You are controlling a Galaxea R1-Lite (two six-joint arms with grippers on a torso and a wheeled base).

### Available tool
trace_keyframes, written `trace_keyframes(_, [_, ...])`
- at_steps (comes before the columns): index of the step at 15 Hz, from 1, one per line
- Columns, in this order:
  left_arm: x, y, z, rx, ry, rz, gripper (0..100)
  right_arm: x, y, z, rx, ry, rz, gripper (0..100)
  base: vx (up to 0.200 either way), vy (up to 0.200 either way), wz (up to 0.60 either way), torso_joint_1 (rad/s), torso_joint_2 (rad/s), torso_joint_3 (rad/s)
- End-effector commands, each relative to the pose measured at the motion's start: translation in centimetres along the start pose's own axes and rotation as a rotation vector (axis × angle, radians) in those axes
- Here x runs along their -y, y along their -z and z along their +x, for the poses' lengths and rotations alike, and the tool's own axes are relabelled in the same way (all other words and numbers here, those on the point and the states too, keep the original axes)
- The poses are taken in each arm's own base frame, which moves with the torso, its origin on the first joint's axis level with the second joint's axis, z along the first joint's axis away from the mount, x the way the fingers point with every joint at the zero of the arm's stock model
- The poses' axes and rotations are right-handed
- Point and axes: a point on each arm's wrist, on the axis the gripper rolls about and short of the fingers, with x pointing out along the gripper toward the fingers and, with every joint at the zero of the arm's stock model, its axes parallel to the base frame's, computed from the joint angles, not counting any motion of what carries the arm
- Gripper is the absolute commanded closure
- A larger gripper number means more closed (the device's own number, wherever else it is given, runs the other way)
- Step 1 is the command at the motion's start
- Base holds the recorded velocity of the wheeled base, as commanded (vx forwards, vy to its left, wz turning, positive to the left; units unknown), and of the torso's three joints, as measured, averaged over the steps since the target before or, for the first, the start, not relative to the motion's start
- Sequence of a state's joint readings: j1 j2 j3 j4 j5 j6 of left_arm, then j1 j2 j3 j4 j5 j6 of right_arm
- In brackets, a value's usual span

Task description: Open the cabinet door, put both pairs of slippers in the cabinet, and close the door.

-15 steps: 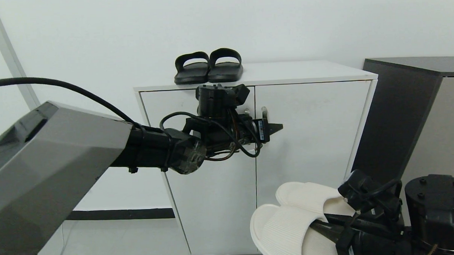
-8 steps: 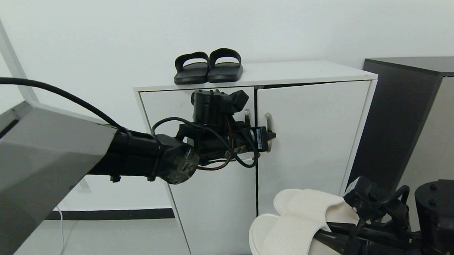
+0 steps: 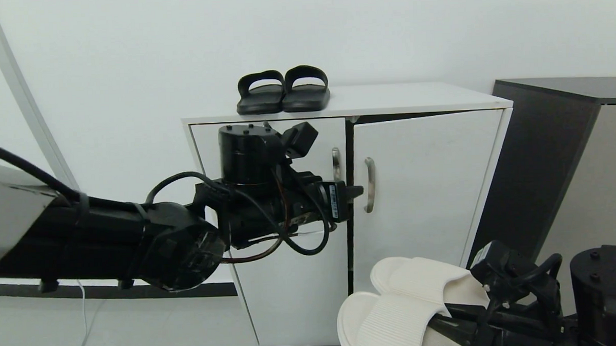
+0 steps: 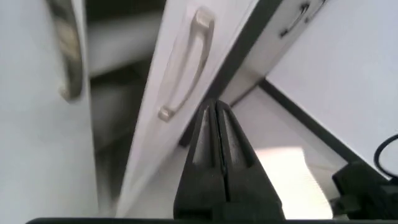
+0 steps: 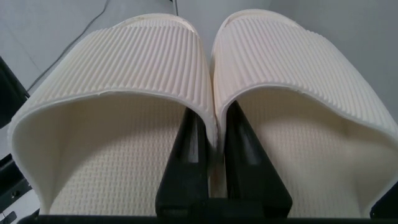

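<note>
The white cabinet has its right door slightly ajar, with a dark gap beside the left door. A pair of black slippers stands on its top. My left gripper is shut, its tips just left of the right door's handle. In the left wrist view the gripper sits by the lower end of that handle, holding nothing. Low at the right, my right gripper is shut on the adjoining inner sides of a pair of white slippers.
A tall dark grey cabinet stands right against the white one's right side. A white wall lies behind, with a black baseboard and a thin cable on the pale floor at the left.
My left gripper has drawn back to the left from the handle, and the right door has swung out a little. The white slippers have shifted slightly with the right arm.
</note>
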State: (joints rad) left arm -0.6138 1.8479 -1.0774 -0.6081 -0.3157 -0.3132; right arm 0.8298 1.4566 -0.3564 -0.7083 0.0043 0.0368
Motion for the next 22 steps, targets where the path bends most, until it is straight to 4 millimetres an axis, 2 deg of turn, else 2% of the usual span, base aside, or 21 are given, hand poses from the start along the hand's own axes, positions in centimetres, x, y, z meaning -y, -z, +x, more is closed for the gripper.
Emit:
trace_keyframes(1, [-1.4,-0.2,-0.3,0.039,-0.025,-0.01,100,0.0,0.0,0.0,-0.002,0.0,0.0,100,0.0,0.0,0.0,0.0,0.0,0.0])
trace_keyframes(6, [-5.2,0.9,3.7,0.057,-0.066,-0.034,100,0.0,0.2,0.1,-0.012,0.0,0.0,100,0.0,0.0,0.0,0.0,0.0,0.0])
trace_keyframes(10, [-5.9,-0.4,6.0,0.102,-0.054,-0.086,100,-0.2,0.3,0.1,-0.016,-0.008,-0.004,100,0.0,0.0,0.0,0.0,0.0,0.0])
trace_keyframes(12, [-5.9,-0.6,6.1,0.096,-0.056,-0.089,100,-0.4,0.4,0.1,-0.02,-0.014,-0.009,100,0.0,0.0,0.0,0.0,0.0,0.0])
trace_keyframes(16, [-5.6,-0.7,5.9,0.097,-0.053,-0.088,100,-0.5,0.5,0.1,-0.024,-0.018,-0.011,100,0.0,0.0,0.0,0.0,0.0,0.0])
trace_keyframes(19, [-4.4,-0.4,5.9,0.098,-0.054,-0.087,100,-0.5,0.6,0.1,-0.028,-0.022,-0.014,100,-0.2,0.0,0.0,0.014,0.0,0.002])
trace_keyframes(22, [-0.9,0.3,5.5,0.076,-0.004,-0.077,100,-0.8,0.6,0.0,-0.028,-0.033,-0.019,100,-0.2,0.0,0.0,-0.001,0.0,0.002])
